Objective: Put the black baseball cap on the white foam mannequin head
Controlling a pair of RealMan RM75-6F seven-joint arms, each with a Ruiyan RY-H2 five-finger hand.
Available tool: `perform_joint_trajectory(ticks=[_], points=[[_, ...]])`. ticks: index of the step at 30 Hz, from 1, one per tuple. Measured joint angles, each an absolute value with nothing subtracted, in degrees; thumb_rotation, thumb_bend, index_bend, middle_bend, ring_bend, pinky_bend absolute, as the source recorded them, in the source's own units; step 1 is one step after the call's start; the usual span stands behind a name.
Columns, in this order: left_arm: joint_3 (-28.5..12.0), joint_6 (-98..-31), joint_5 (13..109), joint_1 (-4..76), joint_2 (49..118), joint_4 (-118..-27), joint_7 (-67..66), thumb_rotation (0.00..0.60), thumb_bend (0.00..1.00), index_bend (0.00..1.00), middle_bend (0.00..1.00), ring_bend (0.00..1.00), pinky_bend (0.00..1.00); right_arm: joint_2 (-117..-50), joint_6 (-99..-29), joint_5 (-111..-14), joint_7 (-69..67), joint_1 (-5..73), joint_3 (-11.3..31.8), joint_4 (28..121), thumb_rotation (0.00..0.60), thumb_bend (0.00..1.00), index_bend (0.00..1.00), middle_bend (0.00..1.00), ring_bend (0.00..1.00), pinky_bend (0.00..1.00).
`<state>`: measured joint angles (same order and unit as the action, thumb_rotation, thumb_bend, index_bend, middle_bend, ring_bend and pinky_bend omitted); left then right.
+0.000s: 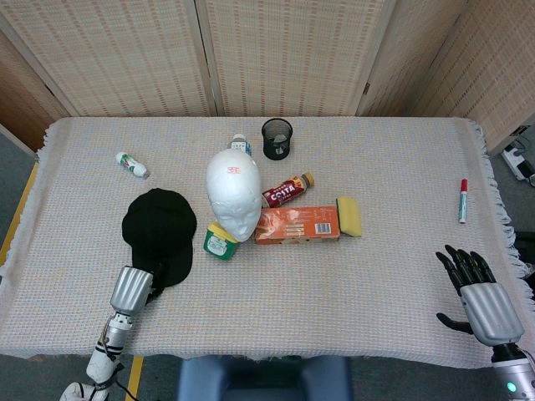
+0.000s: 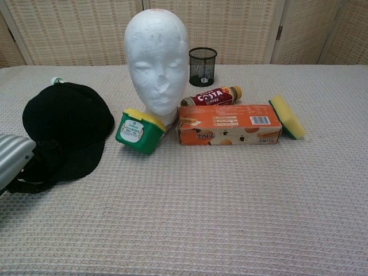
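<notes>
The black baseball cap (image 1: 159,234) lies flat on the table, left of the white foam mannequin head (image 1: 234,192), which stands upright and bare. In the chest view the cap (image 2: 66,129) is at the left and the mannequin head (image 2: 156,63) faces me. My left hand (image 1: 134,288) is at the near edge of the cap's brim. Its dark fingers (image 2: 31,175) curl around the brim, with the thumb under it. My right hand (image 1: 481,296) hovers open near the table's front right corner, far from both, and holds nothing.
A green tub with a yellow lid (image 1: 220,241) leans at the mannequin's base. An orange biscuit box (image 1: 298,224), a yellow sponge (image 1: 349,215), a Costa bottle (image 1: 287,190) and a black mesh cup (image 1: 277,138) lie to its right. A red marker (image 1: 462,200) and a small bottle (image 1: 131,164) lie further out.
</notes>
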<state>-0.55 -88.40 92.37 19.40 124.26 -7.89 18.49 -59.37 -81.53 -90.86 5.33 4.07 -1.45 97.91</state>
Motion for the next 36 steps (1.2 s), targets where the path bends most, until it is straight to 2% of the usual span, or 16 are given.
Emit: perform_joint_trajectory(ticks=[3,6,24,36], points=[[-1.36,-88.41,91.31,20.22,124.10,-7.76,19.26,0.600,0.41,0.67,1.00,1.00,1.00,-59.20,-80.20,-90.61,5.38,4.43,-1.78,98.14,0.600,0.04,0.00,0.00,0.00,0.00],[-1.76,-89.05,90.75,20.57,123.83,-7.74,19.59,0.600,0.44,0.73,1.00,1.00,1.00,-58.91,-79.47,-90.55,5.38,4.71,-2.08,98.57,0.600,0.04,0.00,0.00,0.00,0.00],[-3.97,-96.45,88.16,22.66,120.06,-9.87,20.70,0.600,0.47,0.74,1.00,1.00,1.00,-57.74,-78.43,-92.34,4.28,5.01,-3.53,99.90,0.600,0.04,0.00,0.00,0.00,0.00],[-7.05,-101.93,85.81,25.39,116.01,-13.27,20.65,0.600,0.48,0.74,1.00,1.00,1.00,-57.40,-78.65,-93.49,3.94,4.89,-4.15,100.41,0.600,0.04,0.00,0.00,0.00,0.00]])
